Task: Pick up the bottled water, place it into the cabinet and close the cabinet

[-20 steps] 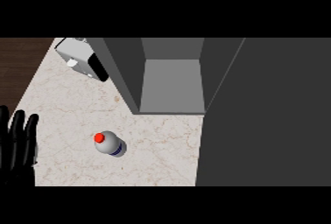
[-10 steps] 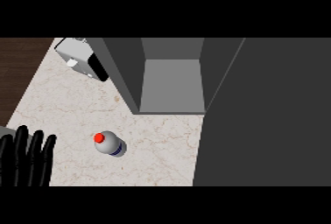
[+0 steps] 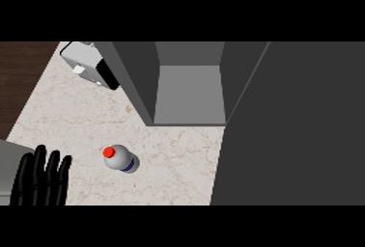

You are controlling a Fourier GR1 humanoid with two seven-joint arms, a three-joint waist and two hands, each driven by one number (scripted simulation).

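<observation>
The bottled water (image 3: 119, 158) stands upright on the marble counter (image 3: 78, 120), seen from above, with a red cap and a blue band on its clear body. My left hand (image 3: 43, 179) shows at the lower left, fingers straight and pointing up. It is a short way left of the bottle and does not touch it. The cabinet (image 3: 189, 91) stands open behind the bottle, its grey inside bare. Its dark door (image 3: 292, 125) swings out across the right side of the view. My right hand shows nowhere.
A white and black appliance (image 3: 89, 65) sits at the counter's back left corner, beside the cabinet's left wall. Dark wooden floor (image 3: 21, 77) lies past the counter's left edge.
My left hand has moved down and to the right, closer to the bottle. The bottle has not moved, but the near end of the cabinet door has swung slightly left.
</observation>
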